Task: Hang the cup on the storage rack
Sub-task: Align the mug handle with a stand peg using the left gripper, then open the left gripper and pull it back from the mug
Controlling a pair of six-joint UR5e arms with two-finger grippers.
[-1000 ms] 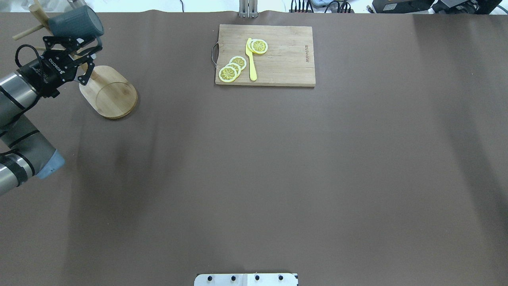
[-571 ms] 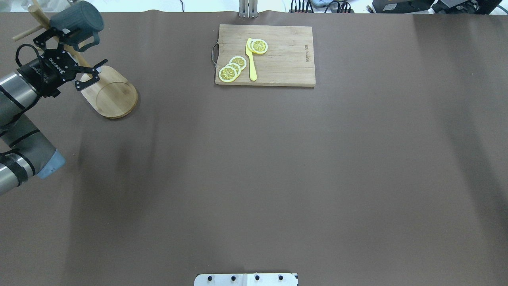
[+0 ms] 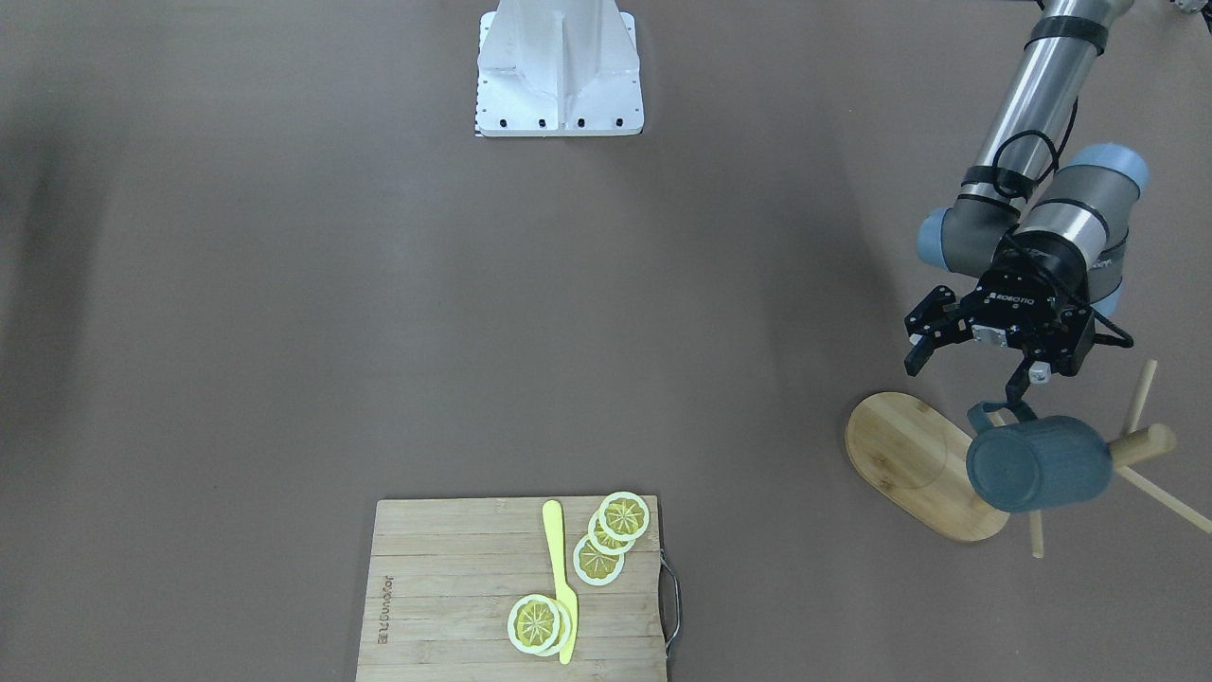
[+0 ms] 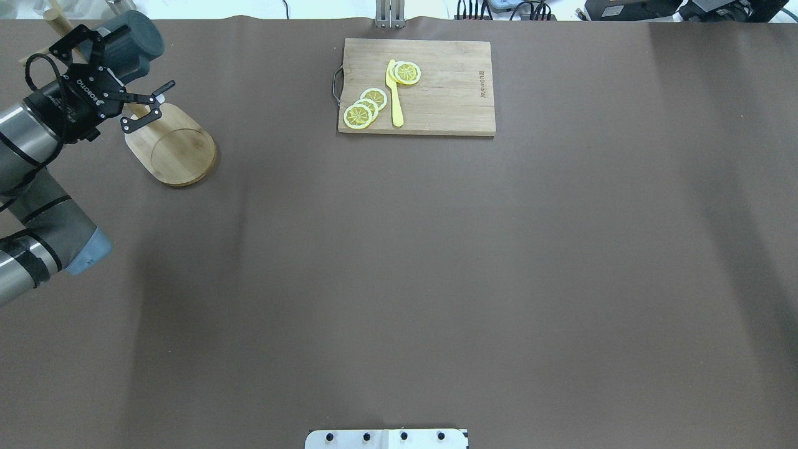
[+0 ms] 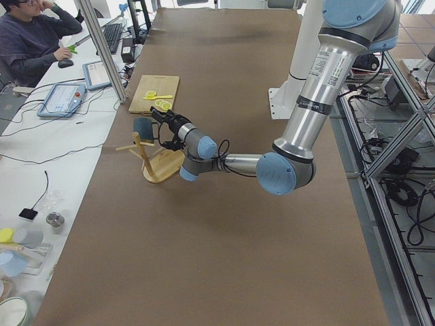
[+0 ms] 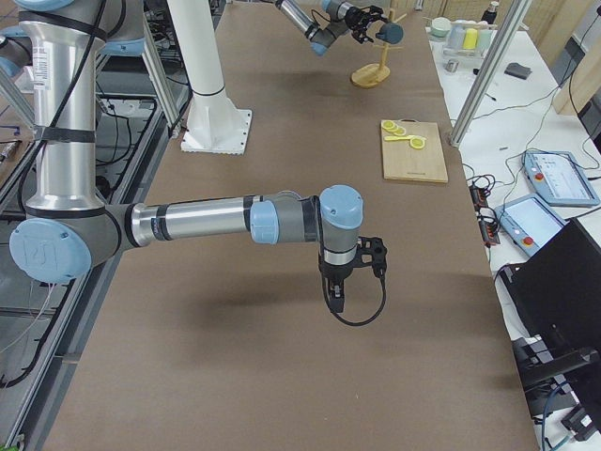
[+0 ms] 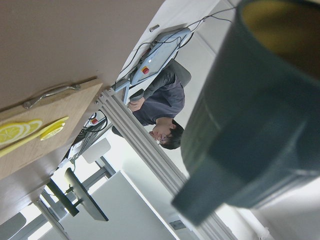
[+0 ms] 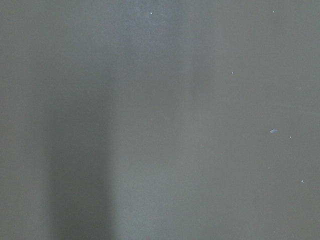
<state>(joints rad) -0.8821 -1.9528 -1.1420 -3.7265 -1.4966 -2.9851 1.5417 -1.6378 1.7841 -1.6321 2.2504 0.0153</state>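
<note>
Since a second ago, my left gripper (image 3: 966, 381) had gone from fingers drawn close by the handle to jaws spread wide, gripping nothing, while the cup (image 3: 1037, 464) hung in much the same spot.

Nearest the robot, the right gripper (image 6: 338, 299) hung pointing down over the brown table (image 3: 284, 332), well apart from everything. Its wrist camera gave me only tabletop, but its fingers were wide apart.

Farther out, on the robot's left, the left gripper hovered above the oval base of the storage rack (image 3: 900, 445). One finger was just beside the cup's handle, and I could not tell whether they touched.

The cup hung on the rack off the table, lying sideways against the post. Its flat bottom faced the front camera and its handle faced the gripper. In the left wrist view a patch of its yellow inside showed, and I could not see whether it held anything. It looked dark teal, with a faintly ribbed wall and a squarish loop handle.

Toward the far edge lay the cutting board (image 3: 445, 587). It carried lemon slices (image 3: 598, 559) in two small overlapping groups, with a yellow knife (image 3: 561, 578) between them. Beyond the table, an operator (image 5: 30, 41) sat at a desk.
</note>
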